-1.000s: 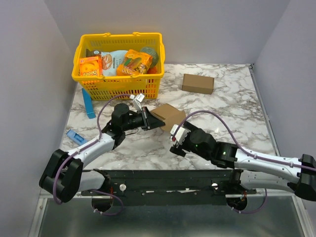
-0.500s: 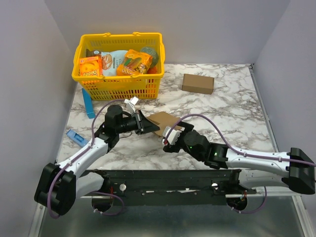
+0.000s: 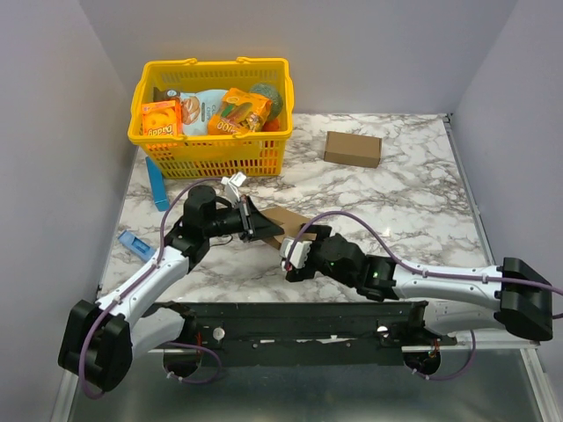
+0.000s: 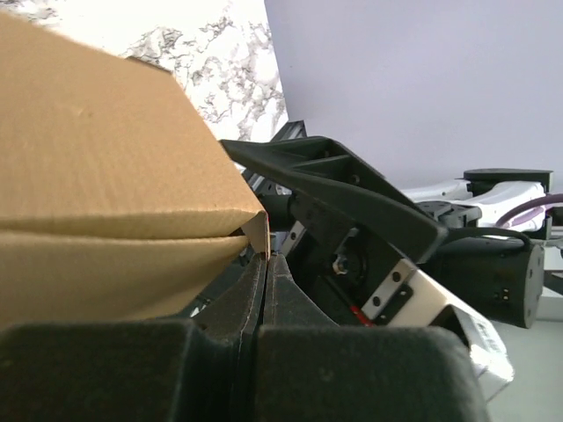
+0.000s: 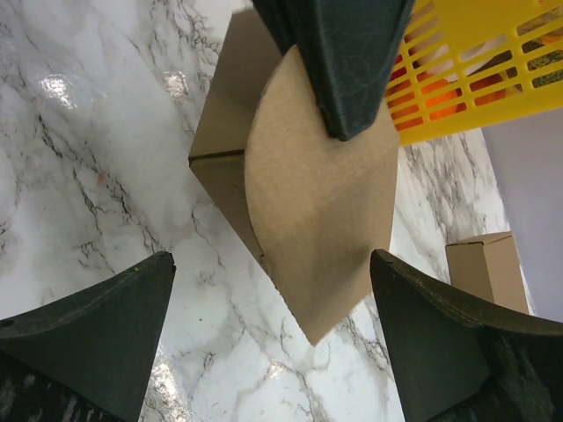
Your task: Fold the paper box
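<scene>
The paper box point(image 3: 288, 220) is a plain brown carton, held off the marble near the table's middle, with a rounded flap hanging down. My left gripper point(image 3: 254, 224) is shut on a thin edge of the box; in the left wrist view the pads point(image 4: 264, 264) pinch a cardboard tab below the box body point(image 4: 97, 167). My right gripper point(image 3: 296, 255) is open and empty, just in front of and below the box. In the right wrist view the flap point(image 5: 321, 202) hangs between its spread fingers point(image 5: 271, 259) without touching them.
A yellow basket point(image 3: 211, 156) with orange snack boxes stands at the back left and shows in the right wrist view point(image 5: 493, 79). A longer brown carton point(image 3: 352, 149) lies at the back right. A blue upright item point(image 3: 157, 185) and a small blue packet point(image 3: 135, 243) are at the left.
My right gripper has moved left, in under the box. My left gripper has drawn back a little to the left with the box still in it.
</scene>
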